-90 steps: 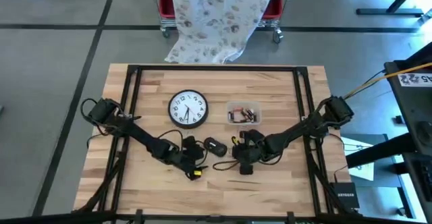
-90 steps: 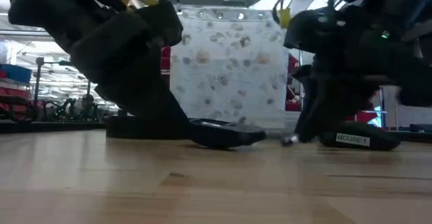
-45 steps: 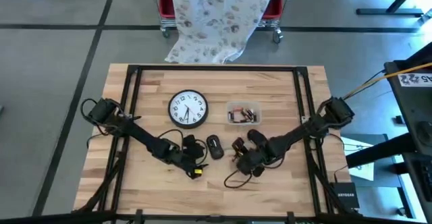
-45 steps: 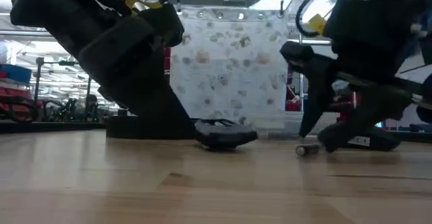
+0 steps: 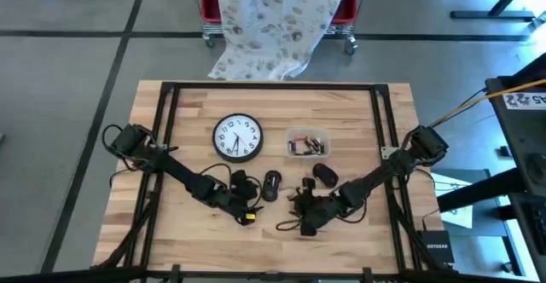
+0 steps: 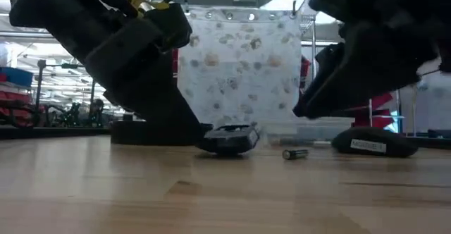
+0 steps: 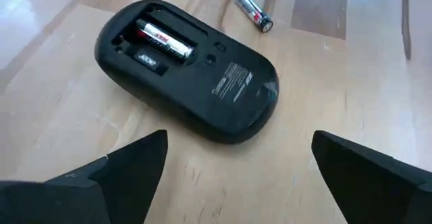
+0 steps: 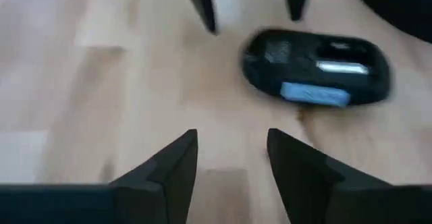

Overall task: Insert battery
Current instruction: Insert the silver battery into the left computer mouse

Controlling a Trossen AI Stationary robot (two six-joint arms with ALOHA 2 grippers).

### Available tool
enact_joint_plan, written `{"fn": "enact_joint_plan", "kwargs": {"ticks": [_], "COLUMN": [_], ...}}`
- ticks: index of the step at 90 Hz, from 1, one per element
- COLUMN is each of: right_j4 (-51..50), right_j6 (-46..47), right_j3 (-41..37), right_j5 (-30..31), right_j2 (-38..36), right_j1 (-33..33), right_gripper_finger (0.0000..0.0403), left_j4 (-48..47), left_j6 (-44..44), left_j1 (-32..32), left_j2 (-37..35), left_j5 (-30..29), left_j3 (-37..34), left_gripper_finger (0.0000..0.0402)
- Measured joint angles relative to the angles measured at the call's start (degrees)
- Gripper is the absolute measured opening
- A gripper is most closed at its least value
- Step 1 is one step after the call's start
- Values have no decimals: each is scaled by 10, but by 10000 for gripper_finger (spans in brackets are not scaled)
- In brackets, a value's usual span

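Note:
A black mouse [image 7: 189,69] lies upside down on the table, near the middle [image 5: 271,185]. Its battery bay [image 7: 156,40] is uncovered, with one battery in it. A loose battery [image 7: 253,10] lies on the wood just past the mouse, also visible in the low view [image 6: 294,154]. A second black mouse [image 6: 370,145] lies apart to the right. My left gripper [image 7: 237,143] stands open just short of the mouse, touching nothing. My right gripper [image 8: 231,140] hangs open and empty above the table, on the mouse's right and nearer the front edge [image 5: 300,206].
A round wall clock [image 5: 237,138] lies behind the mouse on the left. A small clear tray of batteries [image 5: 307,143] sits behind it on the right. A loose cable [image 5: 286,227] loops under my right arm. Bare wood stretches toward the near edge.
My right gripper has drawn back from the mouse toward the table's near edge and risen. The loose battery that was at its fingertips now lies alone on the table. The mouse has turned about a quarter turn on the table.

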Motion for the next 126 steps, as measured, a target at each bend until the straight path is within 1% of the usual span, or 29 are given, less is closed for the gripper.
{"fn": "enact_joint_plan", "kwargs": {"ticks": [7, 12, 18, 24, 40, 56, 73, 81, 90, 97, 102, 107, 118, 126], "right_j4": [8, 15, 21, 26, 27, 8, -42, -67, -92, -100, -100, -93, -87, -65], "right_j6": [-25, -60, -101, -134, -192, -290, -316, -313, -250, -176, -118, -46, 133, 247], "right_j3": [0, 0, -1, -1, 0, 2, 0, 0, -1, -1, -1, -1, -1, -1], "right_j5": [-39, -61, -74, -101, -201, -248, -263, -263, -243, -222, -193, -142, 10, 110], "right_j2": [16, 28, 38, 41, 40, 34, 12, 2, -7, -9, -9, -3, 25, 57], "right_j1": [-28, -45, -58, -75, -105, -93, -60, -38, -10, 15, 38, 59, 98, 112], "right_gripper_finger": [154, 152, 152, 152, 152, 152, 152, 152, 152, 152, 152, 152, 152, 152], "left_j4": [-1, -4, -7, -7, -11, -10, -13, -12, -12, -12, -12, -12, -11, -11], "left_j6": [-1, -3, -1, 0, -10, -10, -13, -12, -14, -14, -14, -15, -16, -16], "left_j1": [0, 0, 0, 0, 0, 0, 0, 0, 0, 0, 0, 0, 0, 0], "left_j2": [0, 0, 0, 0, -1, -1, -1, -1, -1, -1, -1, -1, -1, -1], "left_j5": [0, 0, 0, -1, -1, -1, -1, -1, -1, -1, -2, -2, -7, -13], "left_j3": [0, 0, 0, 0, 0, 0, 0, 0, 0, 0, 0, 0, 0, 0], "left_gripper_finger": [354, 354, 354, 354, 354, 354, 354, 354, 354, 354, 354, 354, 354, 354]}}
